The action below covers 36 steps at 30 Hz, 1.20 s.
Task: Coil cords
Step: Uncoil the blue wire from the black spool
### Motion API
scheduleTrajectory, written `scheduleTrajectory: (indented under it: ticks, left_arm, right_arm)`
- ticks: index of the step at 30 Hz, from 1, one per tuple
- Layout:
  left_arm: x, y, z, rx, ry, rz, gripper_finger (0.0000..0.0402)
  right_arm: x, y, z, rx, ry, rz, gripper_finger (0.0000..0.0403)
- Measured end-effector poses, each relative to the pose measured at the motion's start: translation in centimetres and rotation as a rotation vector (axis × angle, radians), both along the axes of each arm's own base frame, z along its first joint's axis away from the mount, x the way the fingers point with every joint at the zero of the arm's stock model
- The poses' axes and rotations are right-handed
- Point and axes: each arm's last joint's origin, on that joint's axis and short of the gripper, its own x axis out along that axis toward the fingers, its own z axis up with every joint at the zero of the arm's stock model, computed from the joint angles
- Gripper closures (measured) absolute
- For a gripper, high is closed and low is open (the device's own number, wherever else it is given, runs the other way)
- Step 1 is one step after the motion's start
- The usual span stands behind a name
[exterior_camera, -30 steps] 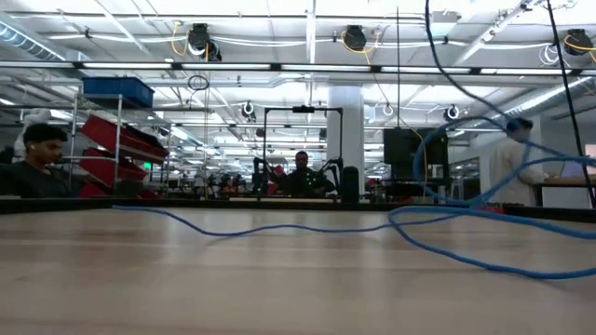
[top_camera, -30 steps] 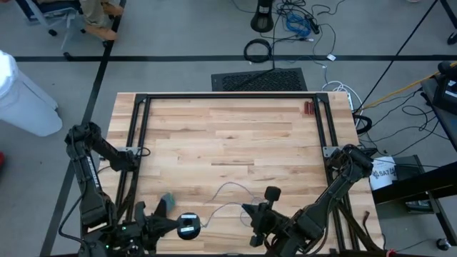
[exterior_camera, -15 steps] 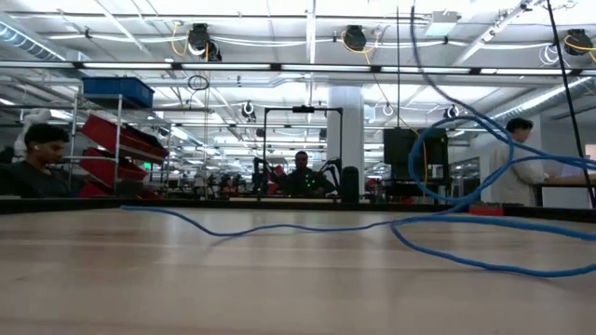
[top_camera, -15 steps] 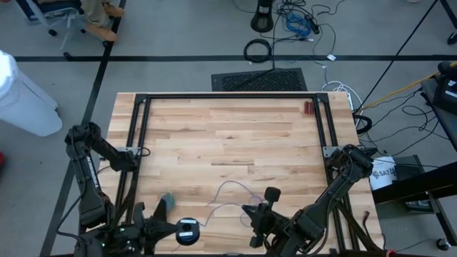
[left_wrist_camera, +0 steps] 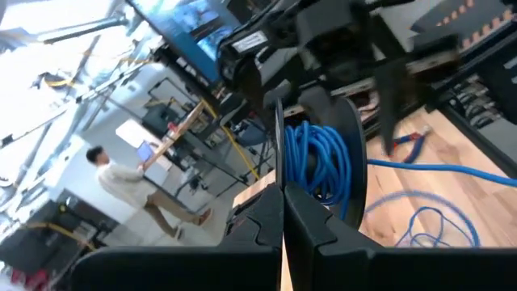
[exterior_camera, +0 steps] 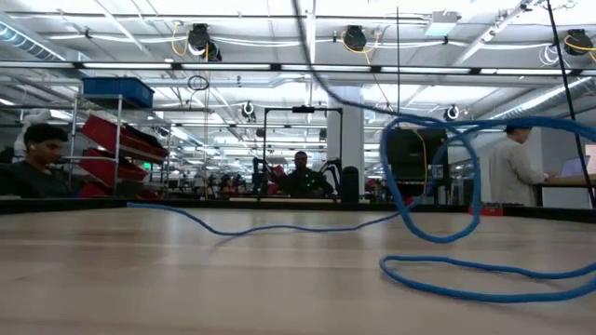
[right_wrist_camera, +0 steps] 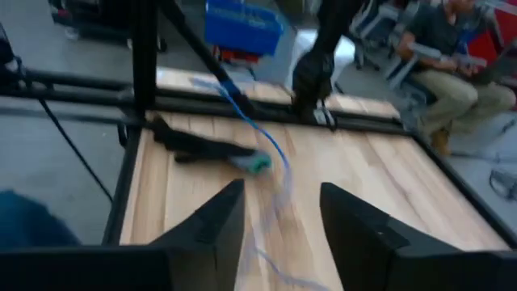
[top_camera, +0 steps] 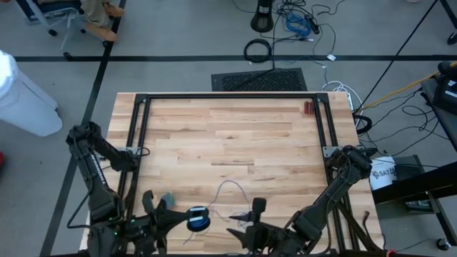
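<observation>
Coil [top_camera: 199,218] now sits farther right in the clamped left gripper [top_camera: 187,220] — right gripper [top_camera: 246,221] has opened, releasing the cord [top_camera: 232,189].

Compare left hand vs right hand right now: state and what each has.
Left hand: fingers pressed shut, the coiled part of the blue cord right beyond its tips.
Right hand: fingers spread apart, nothing between them; only loose cord lies ahead on the table.
Both sit at the table's near edge.

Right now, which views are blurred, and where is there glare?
Right wrist view: the blue cord and table are smeared by motion. Left wrist view: background washed out by bright light; the coil stays fairly sharp. Low view: ceiling lamps glare; the near cord loop is soft.
</observation>
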Motion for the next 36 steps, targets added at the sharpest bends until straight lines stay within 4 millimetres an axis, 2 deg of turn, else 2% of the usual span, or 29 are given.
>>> scheduleTrajectory:
  ticks: [7,13,19,30,36]
  left_arm:
    - [1.2,0.9,0.0,-0.102,-0.028,0.056,0.0401]
    - [1.4,1.0,0.0,-0.126,-0.035,0.064,0.0401]
    - [1.4,1.0,0.0,-0.127,-0.035,0.064,0.0401]
    - [1.4,1.0,0.0,-0.125,-0.034,0.064,0.0401]
    - [1.4,1.0,0.0,-0.125,-0.033,0.064,0.0401]
  right_arm:
    - [3.3,-0.1,-2.1,-0.050,-0.066,-0.057,0.0243]
    - [4.9,-0.7,-3.4,-0.054,-0.076,-0.090,0.0253]
    - [5.1,-0.7,-3.2,-0.018,-0.104,-0.091,0.0254]
    - [4.6,0.7,-1.7,-0.024,-0.201,-0.035,0.0255]
    - [4.7,0.9,-1.7,-0.008,-0.193,0.026,0.0255]
